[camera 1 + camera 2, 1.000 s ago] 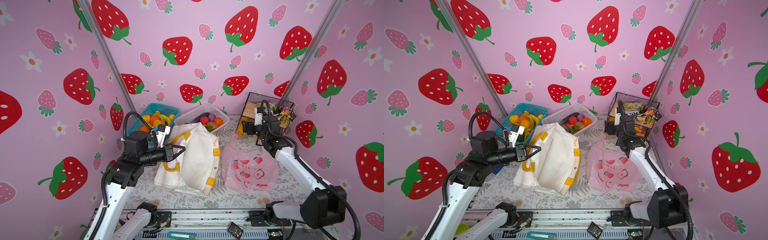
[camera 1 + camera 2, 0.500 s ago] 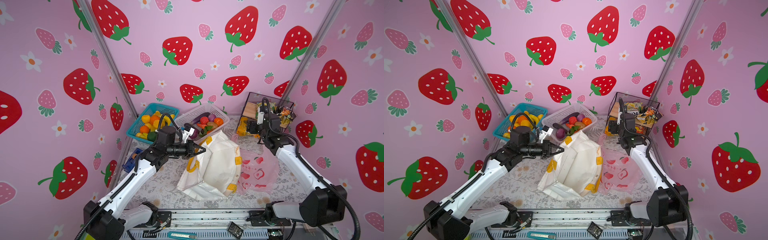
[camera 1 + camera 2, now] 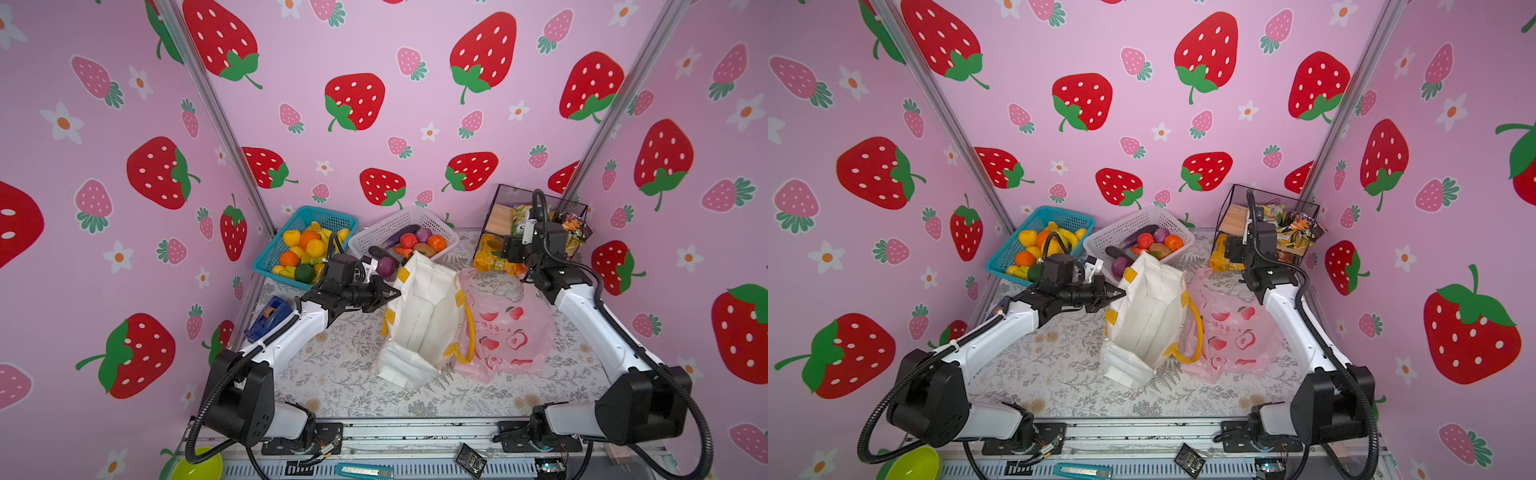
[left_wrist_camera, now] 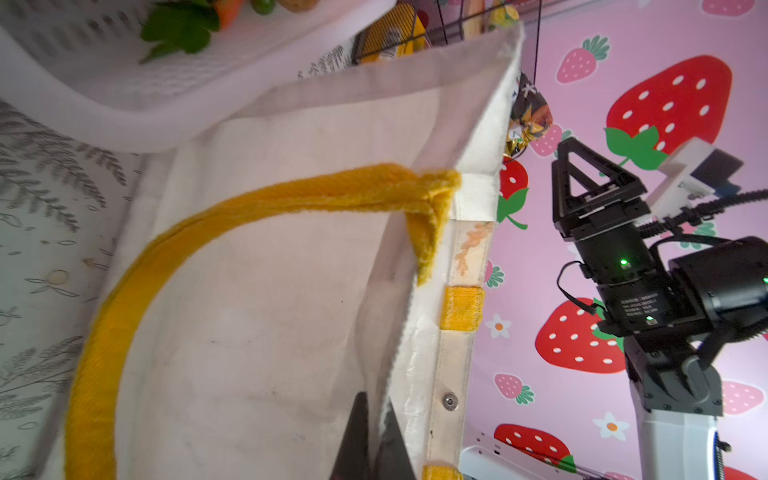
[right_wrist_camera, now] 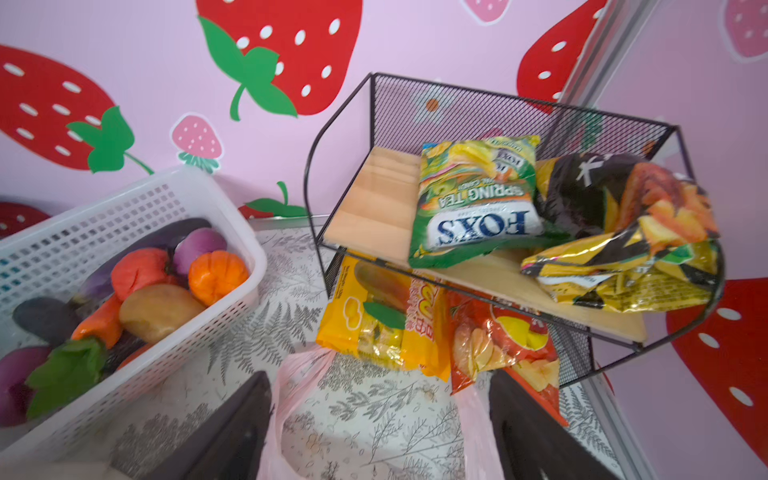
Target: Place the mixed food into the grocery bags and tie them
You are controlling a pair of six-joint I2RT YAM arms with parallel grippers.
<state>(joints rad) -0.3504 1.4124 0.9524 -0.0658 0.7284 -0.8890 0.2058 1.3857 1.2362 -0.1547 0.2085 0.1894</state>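
Pink strawberry walls [image 3: 415, 50] closed the table [image 3: 332, 374] on three sides. I saw the white tote [image 3: 419, 320] at its middle, long axis running from front edge to back, mouth open upward; its inside was in view. The left gripper [image 4: 374, 436] was pinched on its rim. The pink bag [image 3: 507, 332] lay against the tote's right side, partly covered. The right gripper [image 5: 374, 440] held its fingers wide, nothing between them, beside the wire rack [image 3: 498, 199]. Bare table showed front left.

3 pink walls [image 3: 374, 50] printed with red strawberries [image 3: 355, 102] and white flowers [image 3: 62, 122], joined by 2 silvery corner posts [image 3: 220, 124], enclose a bench [image 3: 498, 399] covered in pale fern-patterned cloth [image 3: 332, 361].
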